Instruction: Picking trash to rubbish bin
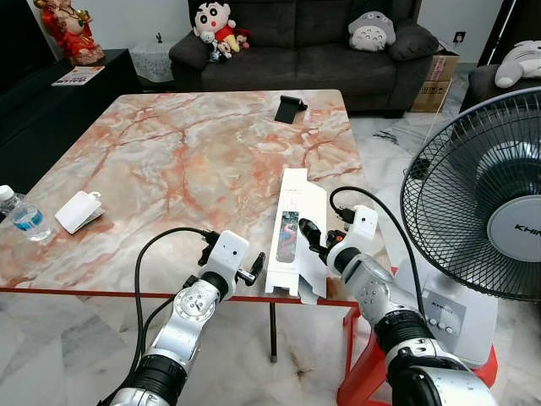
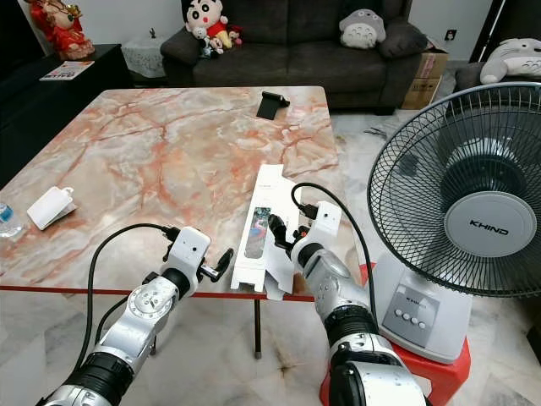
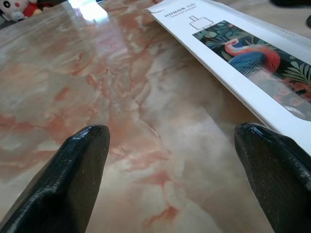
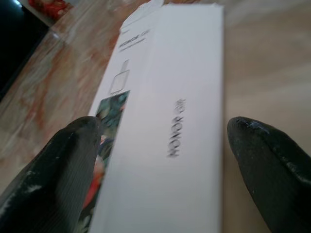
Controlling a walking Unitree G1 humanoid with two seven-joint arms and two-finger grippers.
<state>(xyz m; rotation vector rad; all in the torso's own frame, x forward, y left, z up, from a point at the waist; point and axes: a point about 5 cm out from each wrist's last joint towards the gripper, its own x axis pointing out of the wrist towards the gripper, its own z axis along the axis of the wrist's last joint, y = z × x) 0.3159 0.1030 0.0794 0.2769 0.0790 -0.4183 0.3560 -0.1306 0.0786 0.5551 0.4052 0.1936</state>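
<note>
Right gripper (image 1: 311, 235) spread wide, black fingers (image 4: 58, 165) straddling the middle of a long white box (image 1: 292, 228) (HONOR lettering readable along its side in the right wrist view), one finger at each flank, not clamped on it. Left gripper (image 1: 252, 271) likewise parted, fingertips (image 3: 77, 160) low over bare marble just beside the box's left edge, holding nothing. Box lying flat near the front right edge of the marble table (image 1: 169, 161), long axis running away from the robot, colourful bird print on its top face, near end flap loose and overhanging the table edge slightly. Farther out on the same tabletop: a small black object (image 1: 289, 108) close to the far right corner, a white packet (image 1: 78, 211) towards the left side, and a clear water bottle (image 1: 21, 213) with a blue label at the left edge, well apart from the box. To the right of the table, a standing fan (image 1: 486, 203) with a dark grille, set on a red stool (image 1: 372, 372). Beyond the table, a dark grey sofa (image 1: 313, 51) carrying plush toys (image 1: 215, 25), with a cardboard carton (image 1: 437, 78) at its right end. Pale marble floor tiles (image 1: 51, 347) beneath everything.
</note>
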